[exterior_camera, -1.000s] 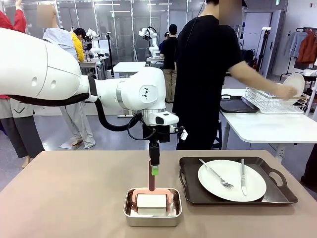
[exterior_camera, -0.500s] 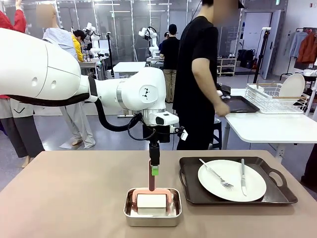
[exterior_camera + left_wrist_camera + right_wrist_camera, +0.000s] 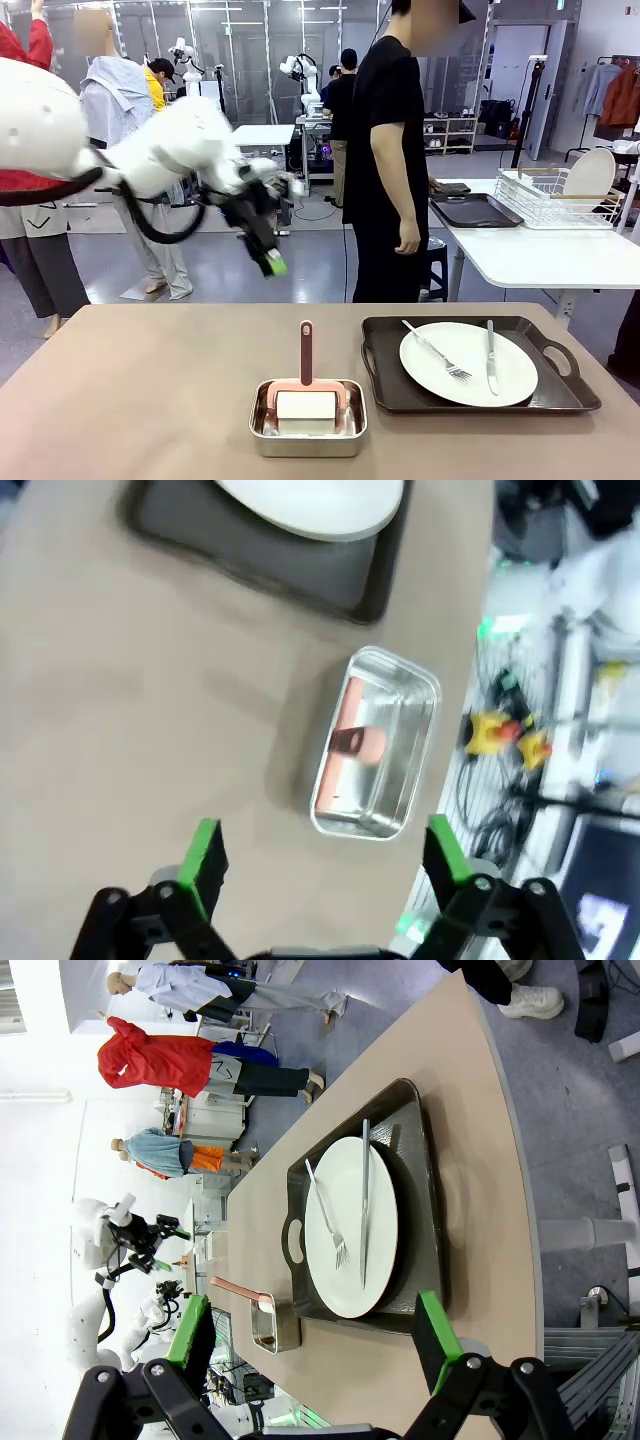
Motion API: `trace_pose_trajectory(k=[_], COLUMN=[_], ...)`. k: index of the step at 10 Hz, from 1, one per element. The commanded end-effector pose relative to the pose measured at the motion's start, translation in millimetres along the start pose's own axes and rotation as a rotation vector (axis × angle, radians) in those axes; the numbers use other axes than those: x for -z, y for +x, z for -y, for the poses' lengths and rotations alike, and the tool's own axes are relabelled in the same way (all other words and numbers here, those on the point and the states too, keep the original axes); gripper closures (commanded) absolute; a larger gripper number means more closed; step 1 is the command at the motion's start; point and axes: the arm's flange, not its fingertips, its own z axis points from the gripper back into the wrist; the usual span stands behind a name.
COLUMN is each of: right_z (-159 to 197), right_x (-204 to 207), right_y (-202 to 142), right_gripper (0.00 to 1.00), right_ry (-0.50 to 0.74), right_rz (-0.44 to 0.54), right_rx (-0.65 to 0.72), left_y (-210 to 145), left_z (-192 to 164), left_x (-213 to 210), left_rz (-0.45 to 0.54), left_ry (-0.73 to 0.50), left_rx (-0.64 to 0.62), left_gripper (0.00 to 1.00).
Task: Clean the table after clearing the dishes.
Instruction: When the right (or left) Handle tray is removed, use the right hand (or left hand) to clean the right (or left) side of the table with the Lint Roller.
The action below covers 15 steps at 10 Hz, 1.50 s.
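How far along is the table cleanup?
Done: one dark tray on the white side table, a white plate in the dish rack. In hand: nothing; left gripper and right gripper are open. Left: the second tray with dinner plate, fork, knife on the brown table; the pink-handled cleaner waits in its steel pan.

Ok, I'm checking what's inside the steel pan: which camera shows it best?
The front view: the steel pan sits near and sharp, holding a pink-handled tool, its white head visible. The left wrist view looks down into it but blurred; the right wrist view shows it small and side-on.
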Motion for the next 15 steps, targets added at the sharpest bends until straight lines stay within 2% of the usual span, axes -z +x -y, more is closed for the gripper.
trace_pose_trajectory(k=[1,2,4,5,7,8,10,12,13,15], right_z=[-1,-1,-1,-1,-1,-1,-1,-1,-1,-1], right_x=[0,0,0,0,0,0,0,0,0,0], right_y=[-3,-3,-3,-3,-3,-3,-3,-3,-3,-3], right_gripper=[0.0,0.0,0.0,0.0,0.0,0.0,0.0,0.0,0.0,0.0], right_ry=[0.005,0.005,0.005,0.005,0.005,0.005,0.005,0.005,0.005,0.005], right_rz=[0.001,0.001,0.001,0.001,0.001,0.001,0.001,0.001,0.001,0.001], right_rx=[-0.007,-0.007,-0.007,-0.007,-0.007,-0.007,-0.007,-0.007,-0.007,-0.007], left_y=[-71,-129,-231,-265,-362,-405,-451,-485,-501,-508], left_z=[-5,-16,-32,-34,-27,-16,-2,10,15,17], left_x=[-34,-49,-66,-72,-90,-99,-119,-133,-138,-138], left_rz=[0.406,0.629,0.927,0.997,1.169,1.171,1.183,1.269,1.301,1.224], left_ry=[-0.089,-0.194,-0.27,-0.256,-0.237,-0.313,-0.264,-0.182,-0.091,0.008], left_rx=[-0.278,-0.345,-0.429,-0.47,-0.534,-0.478,-0.535,-0.601,-0.651,-0.704], left_gripper=[0.0,0.0,0.0,0.0,0.0,0.0,0.0,0.0,0.0,0.0])
